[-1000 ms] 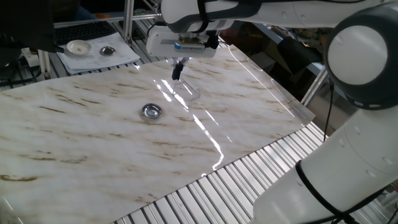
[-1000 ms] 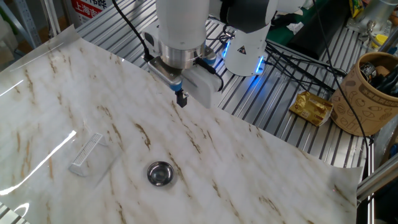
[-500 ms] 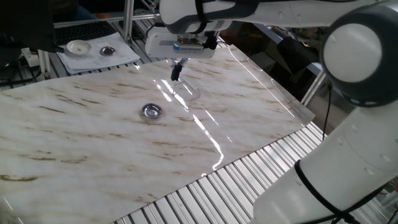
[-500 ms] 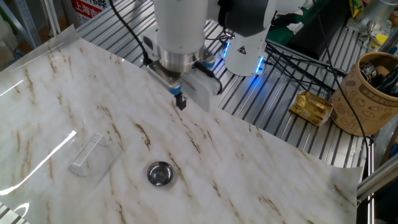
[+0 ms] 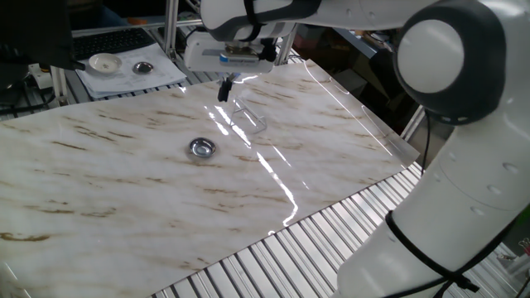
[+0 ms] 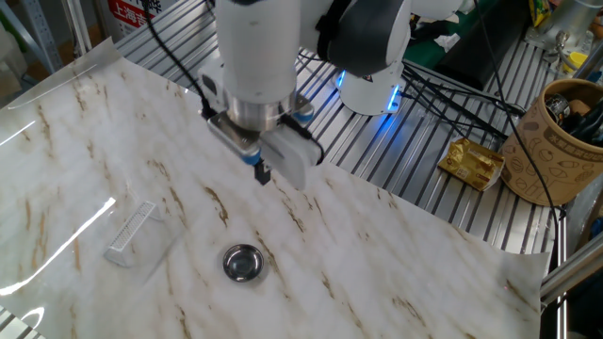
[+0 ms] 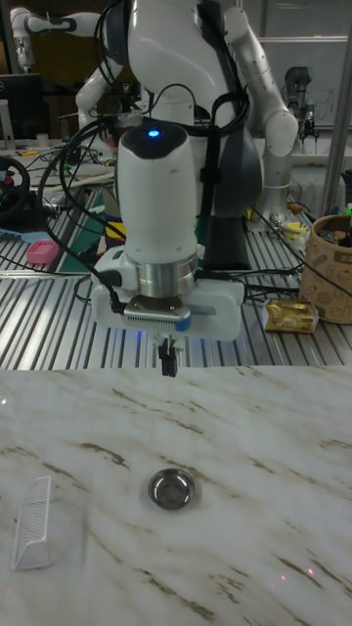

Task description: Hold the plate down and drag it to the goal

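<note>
The plate [image 5: 202, 148] [image 6: 243, 263] [image 7: 172, 488] is a small shiny metal dish lying flat on the marble tabletop. My gripper [image 5: 223, 89] [image 6: 263, 174] [image 7: 168, 365] hangs above the table behind the plate, apart from it, fingers together and holding nothing. The goal [image 5: 249, 119] [image 6: 135, 233] [image 7: 33, 521] is a small white rack with a ribbed side. It lies to the plate's side, a few plate-widths away, with nothing on it.
A white round dish [image 5: 105, 63] and another small metal dish [image 5: 143, 67] sit on paper beyond the table's far corner. A brown cup [image 6: 562, 141] and a gold packet [image 6: 474, 163] rest on the slatted metal frame. Long glare streaks [image 5: 269, 165] cross the marble.
The gripper has shifted sideways over the table, ending closer to the plate's side, still raised. Plate and goal rack have not moved.
</note>
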{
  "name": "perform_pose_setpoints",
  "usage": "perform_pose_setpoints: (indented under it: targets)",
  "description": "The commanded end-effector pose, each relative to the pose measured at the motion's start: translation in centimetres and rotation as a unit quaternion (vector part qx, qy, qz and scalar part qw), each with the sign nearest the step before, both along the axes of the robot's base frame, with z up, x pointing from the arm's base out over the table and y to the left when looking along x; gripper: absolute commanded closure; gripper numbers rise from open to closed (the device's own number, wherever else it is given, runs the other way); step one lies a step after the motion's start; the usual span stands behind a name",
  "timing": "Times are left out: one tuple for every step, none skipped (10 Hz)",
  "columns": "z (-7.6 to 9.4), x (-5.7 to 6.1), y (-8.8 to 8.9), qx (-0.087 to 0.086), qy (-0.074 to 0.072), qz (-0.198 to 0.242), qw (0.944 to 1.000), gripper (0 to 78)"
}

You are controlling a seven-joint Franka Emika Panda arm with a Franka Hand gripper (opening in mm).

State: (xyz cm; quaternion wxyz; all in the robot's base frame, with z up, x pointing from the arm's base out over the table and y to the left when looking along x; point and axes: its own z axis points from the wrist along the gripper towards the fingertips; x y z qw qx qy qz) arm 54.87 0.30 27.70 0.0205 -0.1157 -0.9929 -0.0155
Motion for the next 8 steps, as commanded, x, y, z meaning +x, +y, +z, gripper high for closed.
perform_pose_setpoints:
  targets:
    - [-0.13,0.37,-0.03,-0.002,-0.003,-0.004,1.0000,77.6]
    - [-0.13,0.37,-0.03,-0.001,-0.003,-0.004,1.0000,77.6]
    - [-0.13,0.37,-0.03,-0.002,-0.003,-0.005,1.0000,77.6]
    - [-0.13,0.37,-0.03,-0.009,-0.004,-0.007,0.9999,77.6]
    - [-0.13,0.37,-0.03,-0.010,-0.005,-0.006,0.9999,77.6]
    - [-0.13,0.37,-0.03,-0.015,-0.017,-0.009,0.9997,77.6]
    - [-0.13,0.37,-0.03,-0.023,-0.018,-0.026,0.9992,77.6]
    - [-0.13,0.37,-0.03,-0.030,-0.013,-0.035,0.9989,77.6]
